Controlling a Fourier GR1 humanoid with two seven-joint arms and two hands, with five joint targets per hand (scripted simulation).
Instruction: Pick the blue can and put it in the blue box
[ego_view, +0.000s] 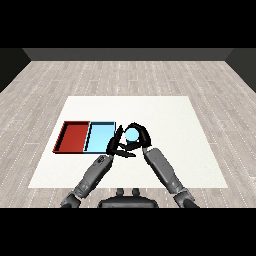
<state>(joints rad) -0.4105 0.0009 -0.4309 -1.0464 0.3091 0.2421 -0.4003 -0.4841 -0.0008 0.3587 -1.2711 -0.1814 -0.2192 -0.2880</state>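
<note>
Can: the blue can (132, 134) is sitting inside the curl of the right hand, just to the right of the blue tray and outside it.
Right hand: the right hand (141, 135) is wrapping its fingers and thumb around the can, holding it near the middle of the table.
Left hand: the left hand (116, 145) is reaching in beside the blue tray's right edge, close against the right hand; whether its fingers are spread or curled, I cannot tell.
Trays: the red tray (63, 137) and the blue tray (90, 137) are lying side by side, red on the left.
Table: the white table (170, 115) is carrying both trays.
</note>
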